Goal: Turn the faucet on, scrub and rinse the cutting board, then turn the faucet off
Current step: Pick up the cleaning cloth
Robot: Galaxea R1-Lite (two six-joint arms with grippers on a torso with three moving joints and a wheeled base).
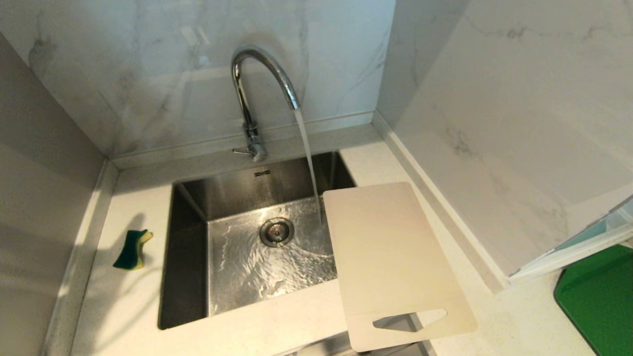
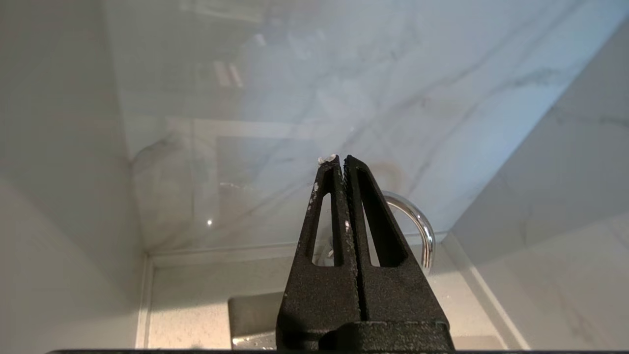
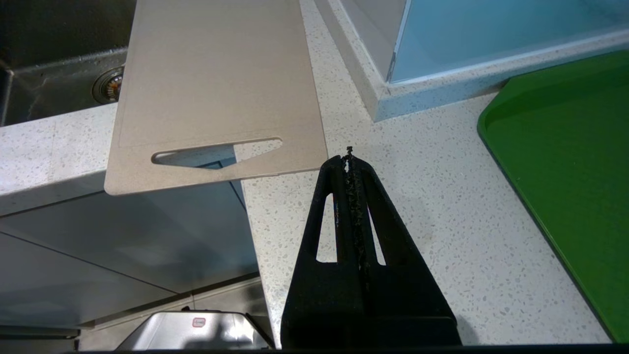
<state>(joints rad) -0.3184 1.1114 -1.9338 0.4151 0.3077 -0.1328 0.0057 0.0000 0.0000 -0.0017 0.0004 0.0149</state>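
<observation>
Water already pours from the tall chrome gooseneck faucet [image 1: 257, 84] into the steel sink [image 1: 188, 257], so scrubbing comes next. The thin cream-white plastic cutting board [image 1: 390, 257] lies on the table at the sink's right edge, its long axis running from the stream toward the table's front edge, slotted end overhanging. The right gripper [image 3: 350, 153], fingers together and empty, sits just beside that slotted end, so the right arm is nearer. The left gripper [image 2: 341, 160], fingers together, hangs high facing the back wall, with the green-and-yellow sponge [image 1: 132, 249] near the table's left edge.
</observation>
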